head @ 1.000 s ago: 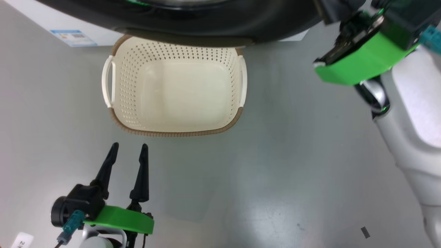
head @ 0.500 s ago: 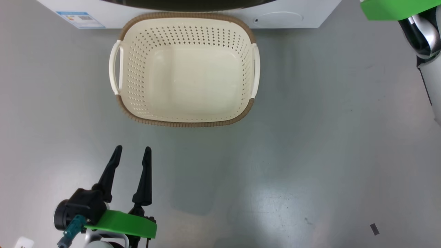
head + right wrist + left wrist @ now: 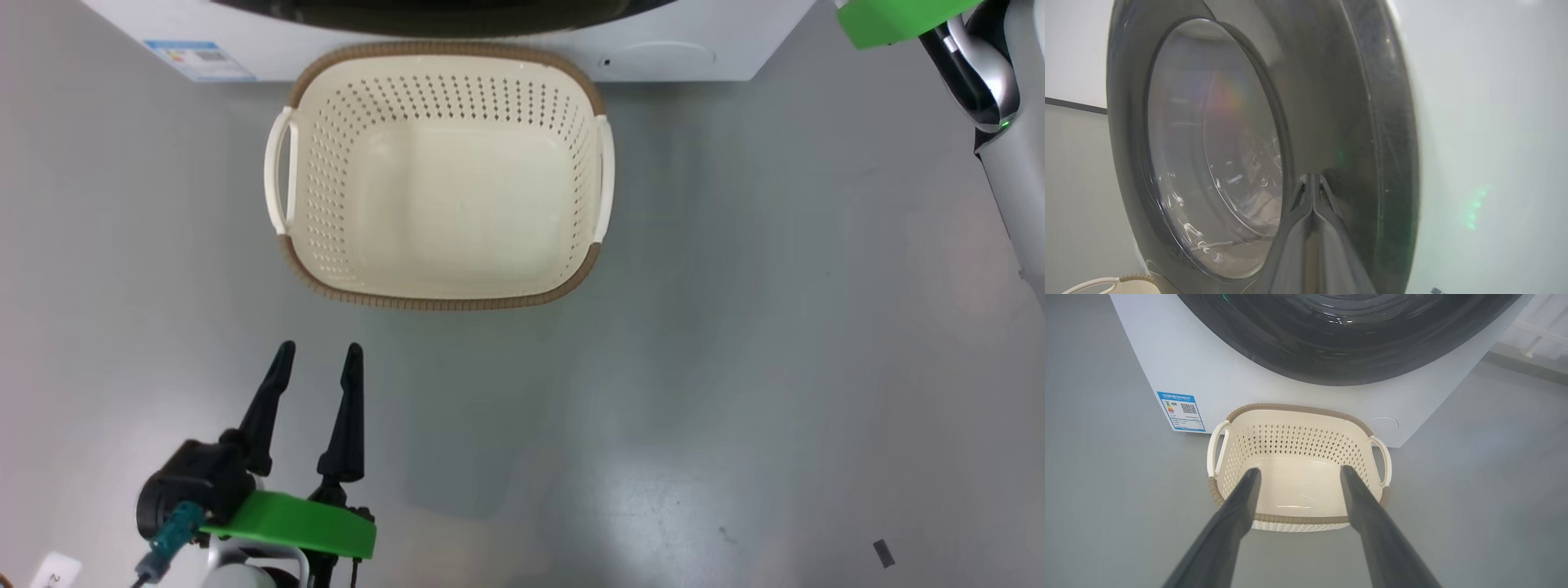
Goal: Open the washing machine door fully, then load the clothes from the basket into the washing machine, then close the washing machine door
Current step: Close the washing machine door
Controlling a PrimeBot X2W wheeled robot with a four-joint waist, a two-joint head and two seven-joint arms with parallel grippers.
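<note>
**Empty basket, right pincer clenched at the door rim**

The basket (image 3: 441, 303) sits on the floor (image 3: 735, 367) just in front of the washer (image 3: 694, 61), below the door (image 3: 1367, 122), likely so clothes travel a short way. It holds nothing, so loading looks done. The right pincer (image 3: 1312, 176) is clenched, its 2 fingers pressed into 1 blunt tip at the door's black rim, a shape fit for pushing rather than gripping. The door appears flush with the white front; whether it is latched I cannot tell. The left pincer (image 3: 319, 349) is released, hovering high over the floor, well short of the basket and out of the door's path.
</note>
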